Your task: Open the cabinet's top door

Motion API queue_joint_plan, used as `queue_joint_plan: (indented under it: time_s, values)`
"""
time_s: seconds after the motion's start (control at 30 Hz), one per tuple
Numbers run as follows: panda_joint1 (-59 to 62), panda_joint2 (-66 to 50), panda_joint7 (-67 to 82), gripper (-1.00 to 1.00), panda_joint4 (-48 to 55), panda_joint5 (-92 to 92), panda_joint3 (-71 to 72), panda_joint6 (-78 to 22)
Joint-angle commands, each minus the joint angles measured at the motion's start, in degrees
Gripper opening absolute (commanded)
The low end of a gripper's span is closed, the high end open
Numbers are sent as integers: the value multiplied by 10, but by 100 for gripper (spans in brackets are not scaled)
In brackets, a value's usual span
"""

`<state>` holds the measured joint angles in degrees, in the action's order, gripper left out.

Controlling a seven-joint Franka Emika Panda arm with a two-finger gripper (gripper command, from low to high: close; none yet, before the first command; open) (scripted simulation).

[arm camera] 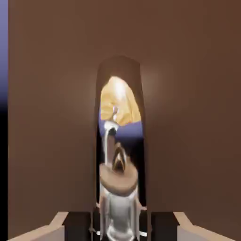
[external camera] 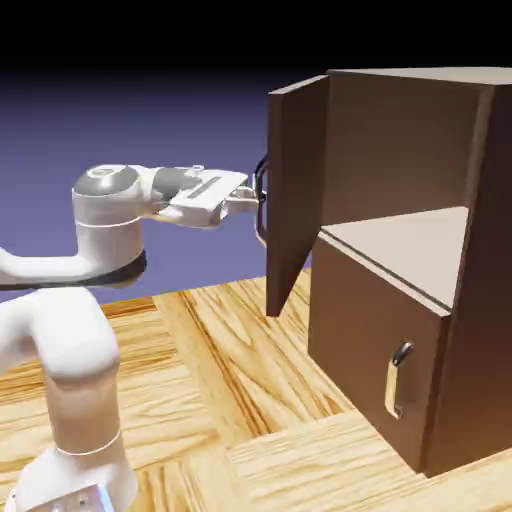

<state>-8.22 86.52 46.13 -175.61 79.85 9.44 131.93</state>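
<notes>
The cabinet [external camera: 420, 250], a tall dark brown wooden box, stands on the wood-patterned counter [external camera: 230, 380]; its top door [external camera: 295, 190] hangs swung wide open, standing out from the cabinet's upper front at its left edge, so that the upper compartment shows bare inside; below that compartment the shorter lower door [external camera: 370, 350] sits shut, its small curved silver handle [external camera: 398, 380] upright on the panel. The white arm reaches level toward the open door, and the gripper [external camera: 258, 200] is at the door's long curved handle [external camera: 261, 205] on the side turned away from the cabinet. In the hand view the mirror-bright handle [arm camera: 117, 188] fills the middle against the brown door [arm camera: 188, 117]; the gripper [arm camera: 118, 226] looks closed around it, though its tips are largely hidden.
</notes>
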Motion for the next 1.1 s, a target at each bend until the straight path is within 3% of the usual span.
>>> queue_joint_plan:
  time_s: [0.0, 0.5, 1.07]
  values:
    - [-7, 4, 5, -100, 0, -24, 21, -17]
    - [-27, -70, 2, -100, 115, -319, 332, -293]
    - [261, -178, -1, -100, 460, -506, 604, -602]
